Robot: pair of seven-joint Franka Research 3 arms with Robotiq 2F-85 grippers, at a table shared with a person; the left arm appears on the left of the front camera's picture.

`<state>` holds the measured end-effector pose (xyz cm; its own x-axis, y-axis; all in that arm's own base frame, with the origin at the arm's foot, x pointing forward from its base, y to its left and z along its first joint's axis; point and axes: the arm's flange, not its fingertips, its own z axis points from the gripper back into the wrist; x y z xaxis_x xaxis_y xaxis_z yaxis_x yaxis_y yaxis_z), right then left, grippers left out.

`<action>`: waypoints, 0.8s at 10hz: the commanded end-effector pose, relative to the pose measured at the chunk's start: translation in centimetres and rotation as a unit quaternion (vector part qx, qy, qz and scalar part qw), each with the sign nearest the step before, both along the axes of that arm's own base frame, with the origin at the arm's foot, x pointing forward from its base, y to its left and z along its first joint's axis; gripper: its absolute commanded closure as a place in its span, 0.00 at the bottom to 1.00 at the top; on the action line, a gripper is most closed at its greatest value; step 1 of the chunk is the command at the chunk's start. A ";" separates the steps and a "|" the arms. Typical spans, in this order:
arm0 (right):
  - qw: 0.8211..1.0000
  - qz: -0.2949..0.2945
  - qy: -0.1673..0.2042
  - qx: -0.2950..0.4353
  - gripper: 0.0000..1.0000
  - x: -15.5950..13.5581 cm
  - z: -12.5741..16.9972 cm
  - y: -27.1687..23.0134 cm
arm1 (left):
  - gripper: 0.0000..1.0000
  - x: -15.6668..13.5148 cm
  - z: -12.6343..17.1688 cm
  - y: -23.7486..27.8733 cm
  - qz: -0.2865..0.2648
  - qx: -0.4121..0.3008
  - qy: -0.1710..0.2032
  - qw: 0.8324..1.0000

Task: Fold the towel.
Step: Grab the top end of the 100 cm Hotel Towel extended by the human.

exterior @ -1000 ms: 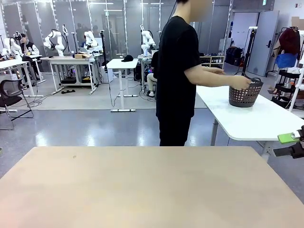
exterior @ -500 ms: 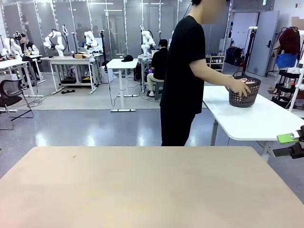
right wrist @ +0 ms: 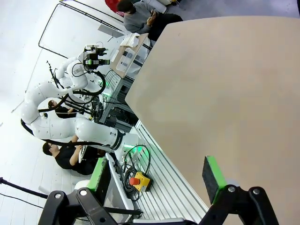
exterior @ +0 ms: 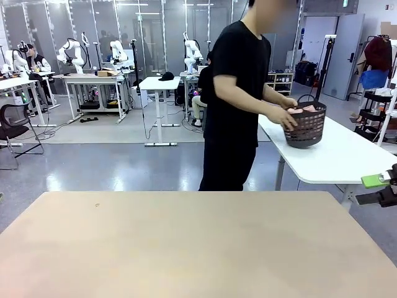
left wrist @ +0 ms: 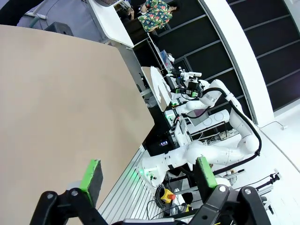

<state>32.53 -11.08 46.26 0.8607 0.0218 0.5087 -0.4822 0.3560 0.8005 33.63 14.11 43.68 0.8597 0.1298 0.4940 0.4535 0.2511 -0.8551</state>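
Note:
A person in a black shirt stands beyond my table and holds a dark basket [exterior: 306, 128] in both hands, just above the white side table. A bit of the salmon-pink towel [exterior: 308, 109] shows at the basket's rim; the rest is hidden inside. My right gripper [exterior: 377, 189] juts in at the right edge, off the table's far right corner, open and empty. In the right wrist view the right gripper [right wrist: 156, 176] stands open beside the bare tabletop. In the left wrist view the left gripper [left wrist: 148, 174] is open with nothing between its green pads [left wrist: 91, 176].
The beige table [exterior: 186, 248] lies bare in front of me. A white side table [exterior: 347, 158] stands at the far right behind it. Each wrist view shows the other white arm [left wrist: 211, 150] [right wrist: 61, 108] off the table's edge.
The person has picked the basket up off the white table and turned with it toward my table, bringing it leftward. Neither gripper has moved.

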 end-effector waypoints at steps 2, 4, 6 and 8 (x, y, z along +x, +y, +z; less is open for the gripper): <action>1.000 0.001 -0.013 0.007 0.00 0.2 0.0 -0.1 | 0.00 0.0 -0.2 0.0 -0.003 -0.008 -0.009 1.000; 1.000 0.001 -0.013 0.007 0.00 0.2 0.0 -0.1 | 0.00 0.0 -0.2 0.0 -0.003 -0.008 -0.009 1.000; 1.000 0.001 -0.013 0.007 0.00 0.2 0.0 -0.1 | 0.00 0.0 -0.2 0.0 -0.003 -0.008 -0.009 1.000; 1.000 0.001 -0.013 0.007 0.00 0.2 0.0 -0.1 | 0.00 0.0 -0.2 0.0 -0.003 -0.008 -0.009 1.000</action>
